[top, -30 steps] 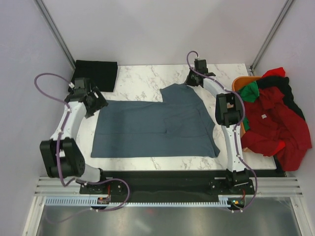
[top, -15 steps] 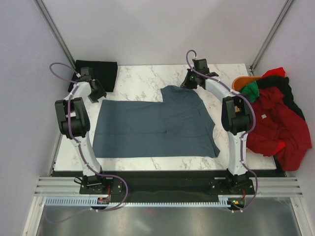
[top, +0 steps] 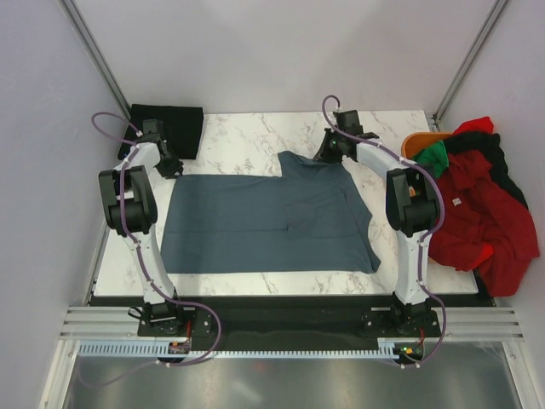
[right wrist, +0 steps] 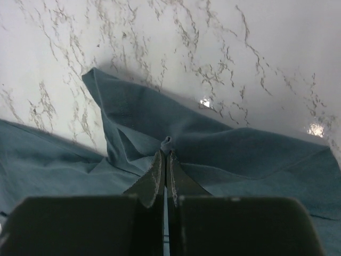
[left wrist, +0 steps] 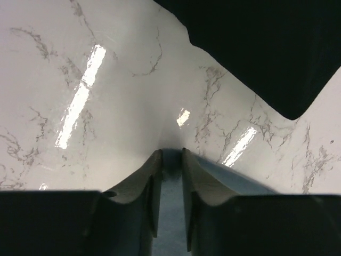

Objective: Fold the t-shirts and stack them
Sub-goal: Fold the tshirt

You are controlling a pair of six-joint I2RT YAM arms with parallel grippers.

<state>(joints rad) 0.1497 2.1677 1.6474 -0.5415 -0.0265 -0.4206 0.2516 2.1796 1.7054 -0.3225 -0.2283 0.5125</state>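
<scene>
The blue t-shirt (top: 268, 226) lies spread flat on the marble counter (top: 247, 141). The left fingers (left wrist: 145, 188) are closing on its far left corner. The right fingers (right wrist: 153, 180) pinch tightly a fold at its far edge.

Robot lab cell, plain grey panel walls (top: 272, 51), metal corner posts (top: 95, 53), marble-look table (top: 238, 136), aluminium rail base (top: 289, 328)

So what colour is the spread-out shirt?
The shirt is slate blue, clearest in the top external view.
</scene>
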